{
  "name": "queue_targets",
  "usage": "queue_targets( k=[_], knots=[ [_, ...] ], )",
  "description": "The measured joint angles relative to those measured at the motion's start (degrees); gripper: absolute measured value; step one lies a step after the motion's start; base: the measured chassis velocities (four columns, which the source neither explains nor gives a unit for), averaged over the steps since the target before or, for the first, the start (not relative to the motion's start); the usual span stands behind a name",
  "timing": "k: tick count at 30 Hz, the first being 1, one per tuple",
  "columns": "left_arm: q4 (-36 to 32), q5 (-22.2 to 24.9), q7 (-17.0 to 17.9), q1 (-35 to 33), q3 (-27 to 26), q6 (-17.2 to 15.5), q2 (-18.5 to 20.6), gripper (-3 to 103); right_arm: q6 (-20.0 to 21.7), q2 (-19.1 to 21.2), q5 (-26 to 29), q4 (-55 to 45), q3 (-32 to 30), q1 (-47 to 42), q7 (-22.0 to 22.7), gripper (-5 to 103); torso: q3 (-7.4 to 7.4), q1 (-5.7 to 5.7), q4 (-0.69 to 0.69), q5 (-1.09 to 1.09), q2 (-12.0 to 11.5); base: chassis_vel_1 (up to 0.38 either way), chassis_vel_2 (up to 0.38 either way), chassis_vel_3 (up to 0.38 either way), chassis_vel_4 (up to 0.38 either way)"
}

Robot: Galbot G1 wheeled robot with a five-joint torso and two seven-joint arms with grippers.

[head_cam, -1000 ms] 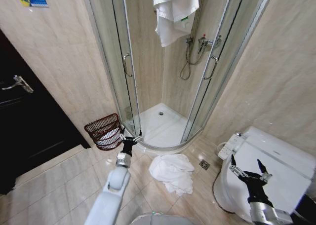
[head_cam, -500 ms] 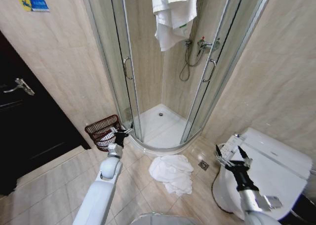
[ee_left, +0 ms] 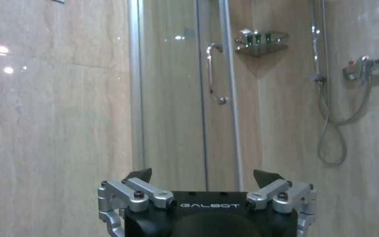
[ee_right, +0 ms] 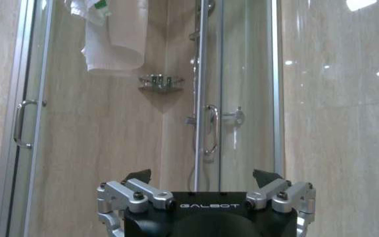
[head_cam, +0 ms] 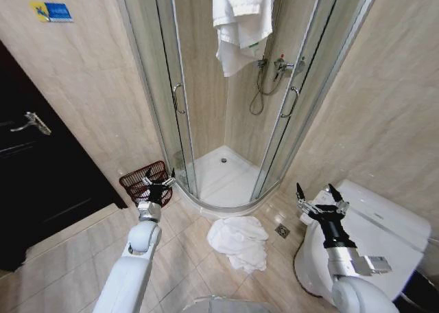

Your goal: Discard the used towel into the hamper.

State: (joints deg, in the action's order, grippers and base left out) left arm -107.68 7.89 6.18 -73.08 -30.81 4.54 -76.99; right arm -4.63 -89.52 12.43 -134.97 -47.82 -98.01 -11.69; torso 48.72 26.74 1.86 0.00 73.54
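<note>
The used towel, white and crumpled, lies on the tiled floor in front of the shower step. The hamper, a dark reddish-brown openwork basket, stands against the wall between the dark door and the shower. My left gripper is held up open, in front of the hamper's right side, and partly hides it. My right gripper is raised open over the toilet's near corner, right of the towel. Both wrist views show open, empty fingers, the left gripper and the right gripper, facing the shower wall.
A glass corner shower with a raised white tray stands ahead. White towels hang over its top. A white toilet fills the right foreground, a floor drain beside it. A dark door is on the left.
Both arms have lifted. The left gripper moved up and left to the hamper's right side. The right gripper rose and shifted left off the toilet lid. The camera tilted slightly.
</note>
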Motion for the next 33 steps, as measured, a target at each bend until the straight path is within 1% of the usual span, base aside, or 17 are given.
queue_targets(
  k=[3,5,9,14,18,19,23,25,26,28,33],
  knots=[
    [-0.7,0.0,-0.1,0.0,0.4,-0.4,-0.1,100,0.3,-0.3,-0.7,-0.7,0.2,-0.2,0.9,100,0.67,0.58,0.00,0.00,1.3,0.000,0.000,0.000,0.000],
    [-0.8,0.0,-0.1,-0.1,0.4,-0.4,-0.1,100,0.3,-0.3,-0.7,-0.8,0.2,-0.3,1.0,100,0.76,0.67,0.00,0.00,1.4,0.000,0.000,0.000,0.000],
    [-1.1,-0.1,-0.2,-0.8,0.6,-0.5,-0.4,100,0.2,-0.3,-0.9,-1.0,-0.2,-0.8,1.1,100,1.67,1.42,0.00,0.00,3.1,0.000,0.000,0.000,0.000],
    [-1.3,-0.3,-0.2,-1.0,0.6,-0.5,-0.7,100,0.1,-0.4,-1.1,-1.0,-0.1,-0.8,1.1,100,2.23,1.87,0.00,0.00,4.1,0.000,0.000,0.000,0.000],
    [-1.5,-1.1,0.0,-0.7,0.1,-0.6,-1.2,100,0.0,-0.2,-1.2,-1.1,-0.1,-0.6,1.1,100,3.02,2.54,0.00,0.00,5.6,0.000,0.000,0.000,0.000],
    [-1.6,-0.9,0.1,-0.7,0.1,-0.8,-1.1,100,0.0,-0.1,-1.3,-1.2,-0.1,-0.4,1.1,100,3.29,2.78,0.00,0.00,6.1,0.000,0.000,0.000,0.000],
    [-1.9,-0.4,0.1,-0.7,0.2,-1.0,-0.9,100,0.3,0.0,-1.3,-1.4,-0.2,-0.2,1.3,100,3.77,3.17,0.00,0.00,6.9,0.000,0.000,0.000,0.000],
    [-2.3,0.3,0.0,-0.7,0.2,-1.5,-0.5,100,0.5,0.0,-1.3,-1.5,-0.2,-0.2,1.4,100,4.26,3.57,0.00,0.00,7.8,0.000,0.000,0.000,0.000],
    [-2.3,0.3,0.0,-0.7,0.2,-1.5,-0.5,100,0.5,0.0,-1.3,-1.5,-0.2,-0.2,1.4,100,4.26,3.57,0.00,0.00,7.8,0.000,0.000,0.000,0.000],
    [-2.4,0.7,0.0,-0.7,0.2,-1.6,-0.1,100,0.7,0.0,-1.3,-1.5,-0.3,-0.2,1.5,100,4.71,3.94,0.00,0.00,8.7,0.000,0.000,0.000,0.000],
    [-2.4,0.9,-0.1,-0.7,0.2,-1.6,0.1,100,0.9,0.0,-1.3,-1.4,-0.3,-0.1,1.5,100,5.31,4.45,0.00,0.00,9.7,0.000,0.000,0.000,0.000]
  ],
)
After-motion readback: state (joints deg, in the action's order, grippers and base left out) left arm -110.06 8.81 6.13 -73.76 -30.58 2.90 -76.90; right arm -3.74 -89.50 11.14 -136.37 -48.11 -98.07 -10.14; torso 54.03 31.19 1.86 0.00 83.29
